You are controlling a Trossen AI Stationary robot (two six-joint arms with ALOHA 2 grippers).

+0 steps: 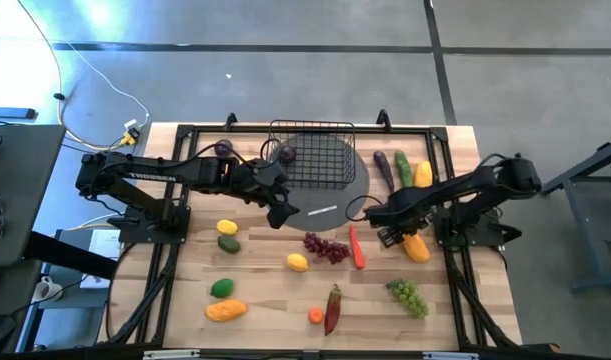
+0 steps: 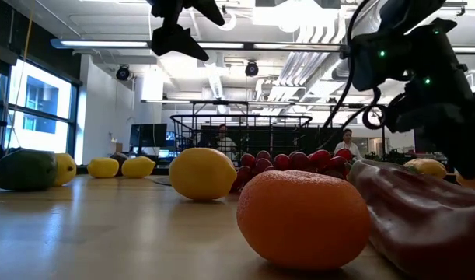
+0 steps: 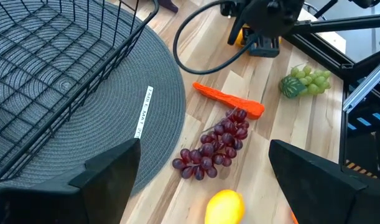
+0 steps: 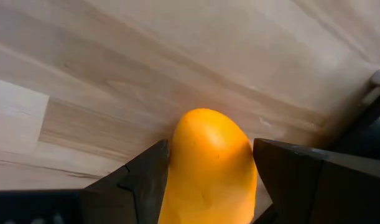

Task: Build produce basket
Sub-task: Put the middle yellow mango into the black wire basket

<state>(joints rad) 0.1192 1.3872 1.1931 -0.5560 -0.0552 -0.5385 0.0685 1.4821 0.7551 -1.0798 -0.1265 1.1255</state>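
Observation:
The black wire basket stands on a grey round mat at the table's far middle; a purple plum shows at its left wall. Produce lies spread on the wood: purple grapes, a carrot, lemons, green grapes, a red pepper. My left gripper hovers open over the mat's near-left edge and holds nothing; the left wrist view looks down on grapes and carrot. My right gripper is low at the table's right, part open around a yellow-orange mango. My right gripper has the mango between its two open fingers, one finger on each long side. The fingers come slanting down from the table's right. The mango's lower side lies on the wood.
A cucumber, a yellow fruit and a dark purple vegetable lie right of the mat. A lemon, green fruits, an orange mango and a small orange sit near-left. A second plum lies left of the basket.

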